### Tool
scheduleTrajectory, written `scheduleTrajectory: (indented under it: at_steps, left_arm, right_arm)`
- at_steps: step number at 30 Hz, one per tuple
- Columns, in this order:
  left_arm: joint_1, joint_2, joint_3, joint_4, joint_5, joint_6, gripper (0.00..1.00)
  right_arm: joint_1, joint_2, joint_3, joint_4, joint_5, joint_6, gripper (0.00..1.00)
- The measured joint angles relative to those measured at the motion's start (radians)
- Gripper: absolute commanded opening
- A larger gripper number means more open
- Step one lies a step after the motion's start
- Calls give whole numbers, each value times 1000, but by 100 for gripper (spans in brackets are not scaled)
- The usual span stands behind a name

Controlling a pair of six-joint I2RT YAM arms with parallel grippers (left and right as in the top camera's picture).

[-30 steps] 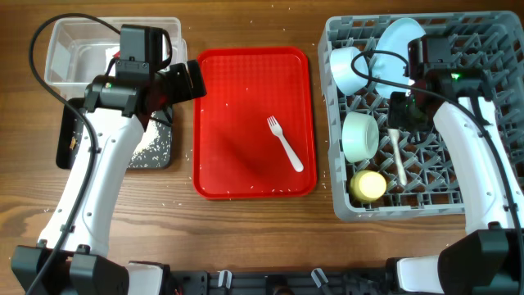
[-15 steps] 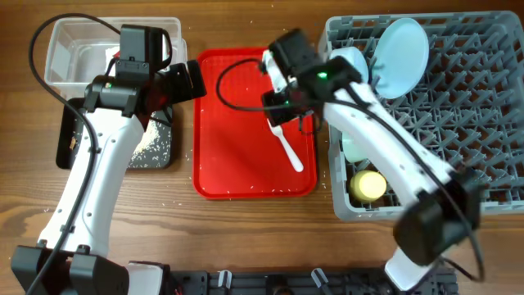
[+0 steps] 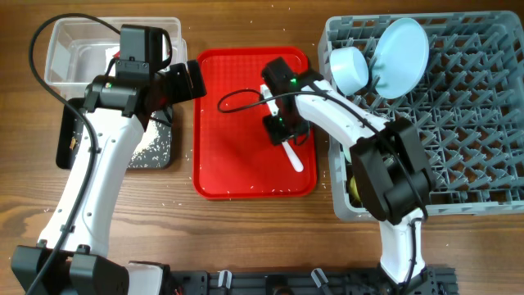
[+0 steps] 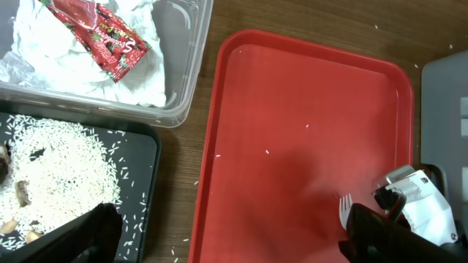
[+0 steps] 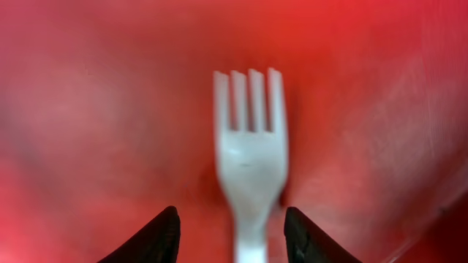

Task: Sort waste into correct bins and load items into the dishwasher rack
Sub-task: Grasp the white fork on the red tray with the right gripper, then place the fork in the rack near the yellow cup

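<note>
A white plastic fork (image 3: pixel 293 155) lies on the flat red tray (image 3: pixel 237 156). My right gripper (image 3: pixel 281 131) is down over its tine end. In the right wrist view the fork (image 5: pixel 248 153) lies between the two spread black fingertips (image 5: pixel 230 234), which do not touch it. My left gripper (image 4: pixel 227 234) is open and empty above the tray's left edge. The grey rack (image 3: pixel 467 123) holds a light blue plate (image 3: pixel 401 45), a light blue bowl (image 3: pixel 350 70) and a yellow cup (image 3: pixel 354 187). The clear tub (image 4: pixel 175 80) holds the napkin and red wrapper (image 4: pixel 102 40). The black tray (image 4: pixel 139 168) holds rice.
Loose rice grains are scattered on the wooden table (image 3: pixel 246 233) around the red tray. The right arm reaches from the front right across the rack's left side. The left arm stands over the black tray (image 3: pixel 160 147) and clear tub (image 3: pixel 70 49).
My right arm swung from the rack leftward to the red tray and came down over the fork. The left arm has not moved.
</note>
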Motion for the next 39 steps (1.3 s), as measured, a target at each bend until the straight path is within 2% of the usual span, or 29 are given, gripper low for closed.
scheduleTrajectory:
  at_steps: [2, 4, 10, 14, 16, 20, 23, 26, 30, 31, 32, 34, 36, 39]
  left_arm:
    - [0, 0, 0, 0, 0, 0, 100]
    - [0, 0, 0, 0, 0, 0, 100]
    - [0, 0, 0, 0, 0, 0, 100]
    - [0, 0, 0, 0, 0, 0, 100]
    - [0, 0, 0, 0, 0, 0, 100]
    - [0, 0, 0, 0, 0, 0, 100]
    - [0, 0, 0, 0, 0, 0, 100]
    - [0, 0, 0, 0, 0, 0, 100]
    - [0, 0, 0, 0, 0, 0, 100]
    - [0, 0, 0, 0, 0, 0, 100]
    - [0, 0, 0, 0, 0, 0, 100]
    - [0, 0, 0, 0, 0, 0, 100]
    - [0, 0, 0, 0, 0, 0, 100]
    - [0, 0, 0, 0, 0, 0, 100]
  right_arm:
    - [-17, 0, -19, 13, -3, 0, 30]
    - [-26, 0, -25, 23, -7, 0, 4]
    - [-26, 0, -27, 17, -48, 3, 4]
    - [-29, -21, 31, -123, -78, -6, 5]
    - [-44, -121, 87, -165, -72, -9, 4]
    - [-165, -505, 169, -261, 75, -19, 4]
    - [-276, -673, 184, -381, 296, -20, 4]
    - [-360, -680, 148, -436, 435, -20, 4]
    - [-439, -616, 36, -425, 499, -24, 4]
    - [-457, -592, -8, -421, 510, -24, 9]
    - [-463, -581, -36, -404, 514, -24, 31]
    - [-466, -551, -84, -381, 520, -24, 57]
    - [-466, -515, -99, -375, 521, -29, 63]
    - [-466, -505, -100, -348, 516, -31, 64]
